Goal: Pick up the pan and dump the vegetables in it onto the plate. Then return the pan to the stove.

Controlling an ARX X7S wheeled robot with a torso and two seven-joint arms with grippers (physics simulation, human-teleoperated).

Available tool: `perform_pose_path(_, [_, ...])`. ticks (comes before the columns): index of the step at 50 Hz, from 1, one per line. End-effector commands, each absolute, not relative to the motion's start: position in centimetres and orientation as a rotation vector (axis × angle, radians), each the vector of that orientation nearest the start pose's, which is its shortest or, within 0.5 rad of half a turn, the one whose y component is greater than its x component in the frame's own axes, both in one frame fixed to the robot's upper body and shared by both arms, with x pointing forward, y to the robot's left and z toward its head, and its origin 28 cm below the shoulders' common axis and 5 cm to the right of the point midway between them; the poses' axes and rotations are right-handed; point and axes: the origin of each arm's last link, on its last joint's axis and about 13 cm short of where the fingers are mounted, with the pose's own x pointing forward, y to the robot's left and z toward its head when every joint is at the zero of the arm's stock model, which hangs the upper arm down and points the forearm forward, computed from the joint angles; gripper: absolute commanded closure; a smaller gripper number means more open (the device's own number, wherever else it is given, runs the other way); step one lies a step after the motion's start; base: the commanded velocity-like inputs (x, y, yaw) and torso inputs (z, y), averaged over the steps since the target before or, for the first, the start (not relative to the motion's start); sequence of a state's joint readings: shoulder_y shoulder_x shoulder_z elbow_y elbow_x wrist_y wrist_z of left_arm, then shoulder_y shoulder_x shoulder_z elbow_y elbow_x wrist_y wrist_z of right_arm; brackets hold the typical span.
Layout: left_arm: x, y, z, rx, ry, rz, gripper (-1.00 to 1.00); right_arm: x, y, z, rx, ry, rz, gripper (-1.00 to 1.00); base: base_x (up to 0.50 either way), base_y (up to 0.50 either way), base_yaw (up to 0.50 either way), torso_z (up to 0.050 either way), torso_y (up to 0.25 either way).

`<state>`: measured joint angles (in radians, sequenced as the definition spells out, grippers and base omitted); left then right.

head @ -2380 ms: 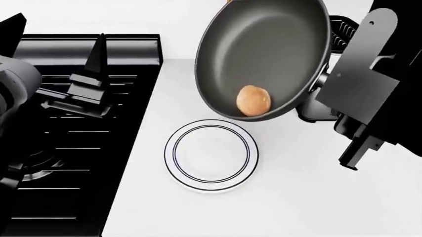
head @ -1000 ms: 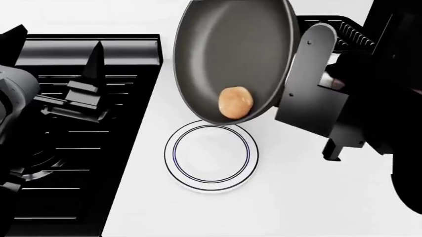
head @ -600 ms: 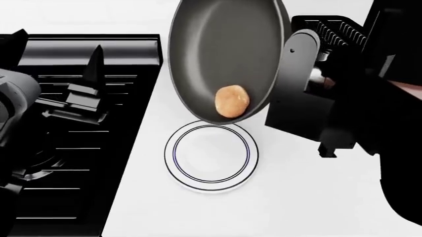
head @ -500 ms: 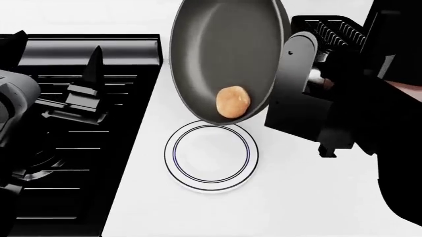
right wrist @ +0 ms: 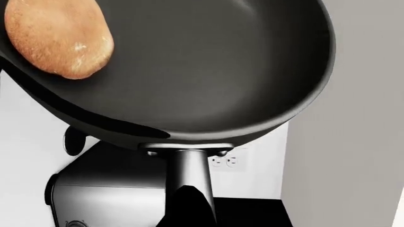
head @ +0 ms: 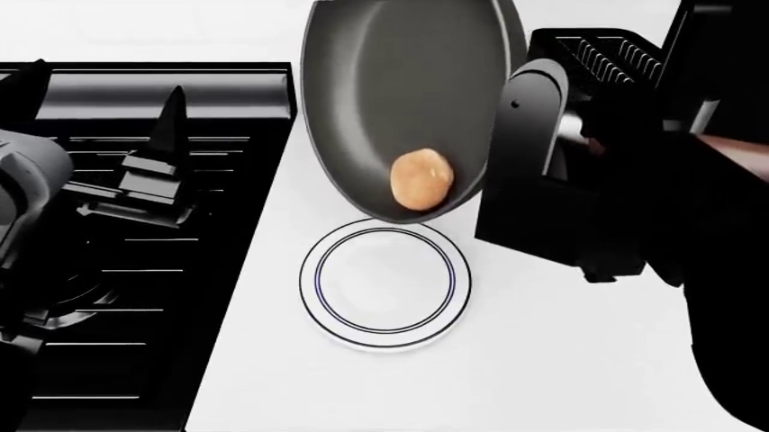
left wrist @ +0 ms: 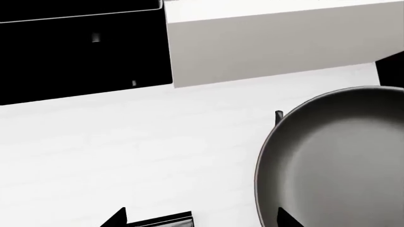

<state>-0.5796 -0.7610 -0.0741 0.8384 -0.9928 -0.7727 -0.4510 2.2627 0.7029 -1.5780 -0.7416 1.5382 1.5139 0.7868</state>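
Observation:
My right gripper [right wrist: 189, 218] is shut on the metal handle of the dark-grey pan [head: 402, 90], which hangs steeply tilted in the air, its low rim just above the far edge of the plate [head: 384, 281]. The tan mushroom [head: 422, 179] lies inside the pan against that low rim; the right wrist view shows the mushroom [right wrist: 58, 37] close up in the pan [right wrist: 208, 66]. The white ringed plate lies flat on the counter with nothing on it. My left gripper [head: 135, 187] hovers open over the black stove [head: 132, 297], holding nothing. The pan [left wrist: 334, 161] also fills a corner of the left wrist view.
A black slotted appliance [head: 610, 56] stands behind the pan at the back right; the right wrist view shows a silver appliance [right wrist: 107, 198] and a wall outlet [right wrist: 224, 161] there. White counter [head: 541, 369] spreads right of the stove. My bulky right arm [head: 625, 180] hangs beside the plate.
The pan has tipped steeper and swung slightly left over the plate. The mushroom has stayed against the low rim. The right arm rotated; the left arm stayed put.

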Motion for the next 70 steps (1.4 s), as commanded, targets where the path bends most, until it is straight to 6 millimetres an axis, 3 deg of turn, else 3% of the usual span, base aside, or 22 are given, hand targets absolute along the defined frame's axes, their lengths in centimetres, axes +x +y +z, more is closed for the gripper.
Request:
perform_pose_path(1, [19.8, 26.7, 26.4, 0.127, -0.443, -0.138, -1.00, 18.4, -11.7, 35.7, -1.599, -0.098, -0.006, 1.00, 0.00, 0.00, 0.00, 0.000, 0.000])
perform_pose_path(19, [19.4, 26.9, 26.2, 0.120, -0.451, -0.132, -1.00, 17.7, -10.8, 35.1, -1.723, -0.125, -0.047, 1.00, 0.00, 0.00, 0.00, 0.001, 0.001])
perform_pose_path(70, [19.4, 26.8, 26.4, 0.118, -0.450, -0.134, -1.00, 17.3, -12.3, 35.4, -1.607, -0.121, -0.089, 1.00, 0.00, 0.00, 0.00, 0.000, 0.001])
